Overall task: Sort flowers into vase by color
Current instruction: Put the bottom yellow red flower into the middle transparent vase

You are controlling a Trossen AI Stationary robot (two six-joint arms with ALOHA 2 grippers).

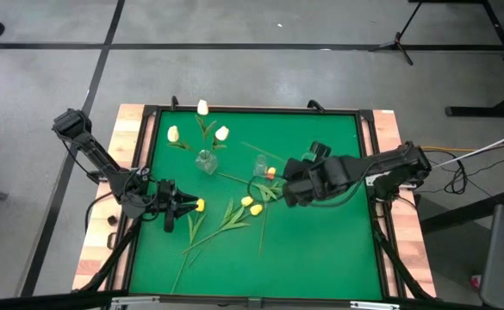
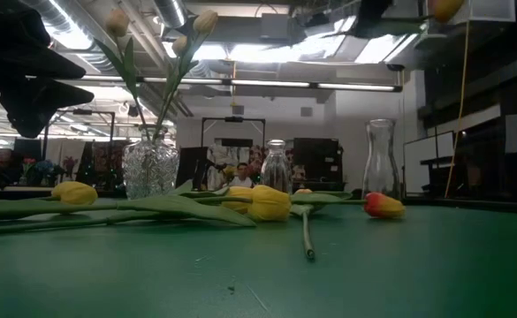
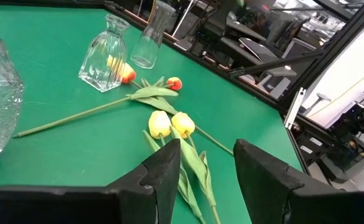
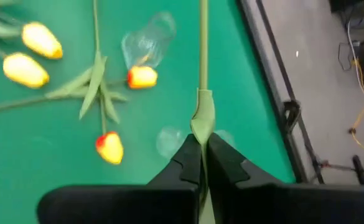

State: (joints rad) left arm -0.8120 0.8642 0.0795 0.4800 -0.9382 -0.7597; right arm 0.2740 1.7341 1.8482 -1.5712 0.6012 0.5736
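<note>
Stem (image 4: 203, 56) clenched in right pincer (image 4: 201, 163) above mid-surface, long axis running straight ahead from the fingertips — narrow vases (image 1: 261, 164) just beside. Left pincer (image 3: 206, 165) released, hovering near two yellow tulips (image 3: 172, 124) — closer to those than the right.

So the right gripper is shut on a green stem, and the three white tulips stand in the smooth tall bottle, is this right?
Not quite. The right gripper is shut on a green stem, but the three white tulips stand in the cut-glass vase, as the low view shows; the smooth tall bottle is empty.
</note>
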